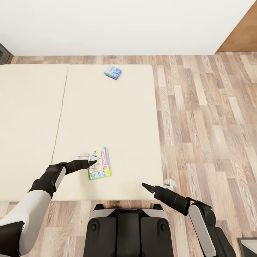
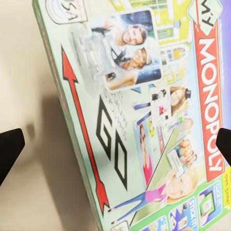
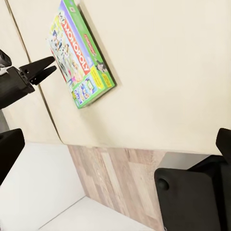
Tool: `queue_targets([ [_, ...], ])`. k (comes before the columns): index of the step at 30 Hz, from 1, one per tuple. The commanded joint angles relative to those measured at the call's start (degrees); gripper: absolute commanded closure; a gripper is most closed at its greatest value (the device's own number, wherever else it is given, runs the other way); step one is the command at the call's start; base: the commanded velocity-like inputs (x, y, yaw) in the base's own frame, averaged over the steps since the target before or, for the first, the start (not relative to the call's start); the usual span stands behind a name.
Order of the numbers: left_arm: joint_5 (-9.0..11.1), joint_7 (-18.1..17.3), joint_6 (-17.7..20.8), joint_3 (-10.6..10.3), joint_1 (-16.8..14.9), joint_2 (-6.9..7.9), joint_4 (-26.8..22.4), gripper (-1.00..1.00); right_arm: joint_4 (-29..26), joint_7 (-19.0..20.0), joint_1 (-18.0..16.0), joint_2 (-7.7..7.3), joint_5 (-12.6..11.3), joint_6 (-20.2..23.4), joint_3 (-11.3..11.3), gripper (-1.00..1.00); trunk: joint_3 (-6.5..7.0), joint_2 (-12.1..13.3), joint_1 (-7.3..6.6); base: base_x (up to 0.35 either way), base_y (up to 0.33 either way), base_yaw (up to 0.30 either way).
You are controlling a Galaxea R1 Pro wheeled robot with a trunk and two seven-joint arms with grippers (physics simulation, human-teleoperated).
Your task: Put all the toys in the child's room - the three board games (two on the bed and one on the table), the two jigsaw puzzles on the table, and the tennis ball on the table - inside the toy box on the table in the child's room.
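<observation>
A white-green "My Monopoly" board game point(image 1: 100, 163) lies flat near the front edge of the beige bed point(image 1: 117, 117). My left gripper point(image 1: 92, 163) hovers over the box's left part, open. In the left wrist view its black fingertips point(image 2: 10, 147) stand far apart at either side of the printed cover point(image 2: 144, 110). A smaller blue board game point(image 1: 113, 71) lies at the mattress's far end. My right gripper point(image 1: 147, 187) hangs open over the bed's front right corner, apart from both boxes. The right wrist view shows the Monopoly box point(image 3: 79, 57) with the left gripper point(image 3: 41, 68) beside it.
Wood floor point(image 1: 207, 125) stretches to the right of the bed. A white wall point(image 1: 117, 25) runs behind it. A seam point(image 1: 60, 110) splits the mattress. A grey part of my right wrist shows at the front right corner. My base point(image 1: 128, 230) stands against the bed's front edge.
</observation>
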Motion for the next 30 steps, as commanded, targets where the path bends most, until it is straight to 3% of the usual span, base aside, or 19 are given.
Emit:
queue_targets([
  [1, -0.3, -0.4, 0.4, 0.3, 0.0, -0.05, -0.1, -1.00, 0.0, 0.3, 0.0, 0.09, 0.1, 0.4, -0.1, -1.00, -0.10, -0.1, 0.03, 0.000, 0.000, 0.000],
  [30, -0.4, -0.5, -1.2, 0.3, 0.0, -0.07, -0.1, -1.00, 0.1, 0.3, 0.0, 0.28, 0.1, 0.4, -0.1, -1.00, -1.35, -0.1, 0.03, 0.000, 0.000, 0.000],
])
